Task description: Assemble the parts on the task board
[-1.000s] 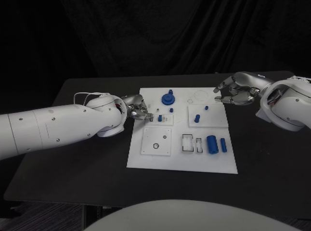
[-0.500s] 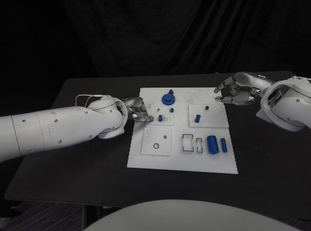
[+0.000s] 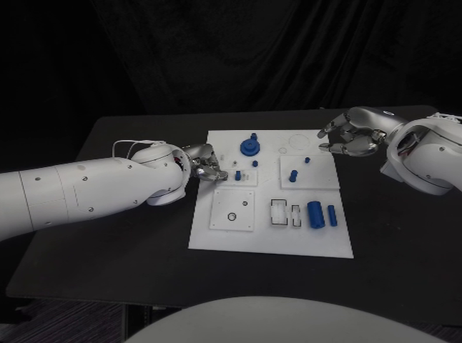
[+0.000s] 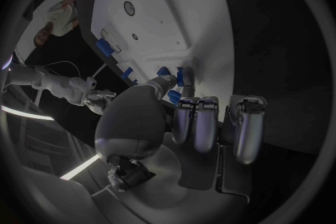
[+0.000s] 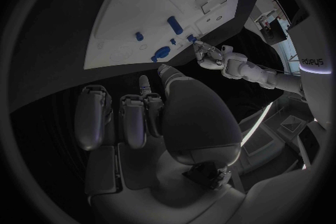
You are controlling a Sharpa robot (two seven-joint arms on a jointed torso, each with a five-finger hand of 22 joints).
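Blue peg (image 3: 237, 174) near the task board's (image 3: 272, 239) left edge sits at the left hand's (image 3: 205, 163) fingertips, pinch unconfirmed, so it may tip, while the right hand (image 3: 350, 136), curled on nothing, hovers off the far right corner.

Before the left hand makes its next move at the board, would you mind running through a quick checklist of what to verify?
1. Left hand at the task board's left edge: ok.
2. Left hand's fingertips at the small blue peg: ok in the left wrist view; whether they grip it: cannot tell.
3. Peg seated in its hole: cannot tell.
4. Right hand clear of the parts, at the board's far right corner: ok.
5. Large blue cylinder lying undisturbed near the right edge: ok.
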